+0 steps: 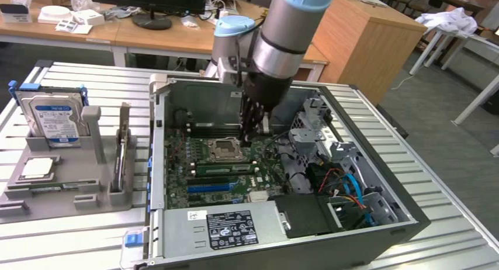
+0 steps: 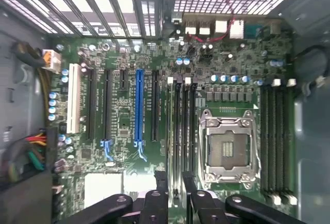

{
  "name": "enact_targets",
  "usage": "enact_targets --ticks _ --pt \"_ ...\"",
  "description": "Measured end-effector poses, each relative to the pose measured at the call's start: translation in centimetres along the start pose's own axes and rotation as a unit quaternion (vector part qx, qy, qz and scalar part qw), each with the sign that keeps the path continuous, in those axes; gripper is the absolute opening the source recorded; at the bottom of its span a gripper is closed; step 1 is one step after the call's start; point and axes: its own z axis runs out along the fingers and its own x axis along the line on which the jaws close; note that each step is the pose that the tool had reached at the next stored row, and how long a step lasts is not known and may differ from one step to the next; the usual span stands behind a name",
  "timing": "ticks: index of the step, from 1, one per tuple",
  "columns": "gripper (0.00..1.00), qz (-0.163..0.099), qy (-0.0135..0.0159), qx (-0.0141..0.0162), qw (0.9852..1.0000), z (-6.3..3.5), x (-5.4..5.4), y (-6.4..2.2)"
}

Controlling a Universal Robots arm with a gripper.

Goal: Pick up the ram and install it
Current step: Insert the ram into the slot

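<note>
The ram (image 1: 222, 168) is a thin green stick standing on edge in a black memory slot, just beside the empty processor socket (image 1: 224, 147). In the wrist view the ram (image 2: 172, 131) appears as a pale narrow edge among the dark slots. My gripper (image 1: 251, 140) hangs inside the open computer case, above the board. Its dark fingers (image 2: 161, 185) straddle the line of the ram with a gap between them. The gripper (image 2: 174, 184) is open and holds nothing.
The case walls (image 1: 160, 165), drive cage (image 1: 312, 130) and cables (image 1: 343, 185) ring the motherboard. The power supply (image 1: 226, 226) sits at the near end. At the exterior view's left, a grey fixture (image 1: 78, 182) carries a hard drive (image 1: 51, 118) and a silver processor chip (image 1: 39, 168).
</note>
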Motion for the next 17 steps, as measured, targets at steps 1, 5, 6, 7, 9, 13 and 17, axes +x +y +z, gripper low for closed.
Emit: enact_targets --ticks 1,5,6,7,9,13,17 --pt "0.25 0.0 0.0001 -0.0002 1.0 -0.45 0.0 0.02" --pt "0.25 0.0 0.0003 -0.001 1.0 -2.29 -0.1 0.08" --pt "0.25 0.0 0.0003 -0.0011 1.0 -2.74 -0.1 0.1" --pt "0.25 0.0 0.0003 -0.0012 1.0 -3.18 -0.1 0.11" --pt "0.25 0.0 0.0003 -0.0014 1.0 -4.1 -0.1 0.16" --pt "0.25 0.0 0.0004 -0.0016 1.0 -5.42 -0.2 0.24" --pt "0.25 0.0 0.0002 -0.001 1.0 -5.44 -0.2 0.28"
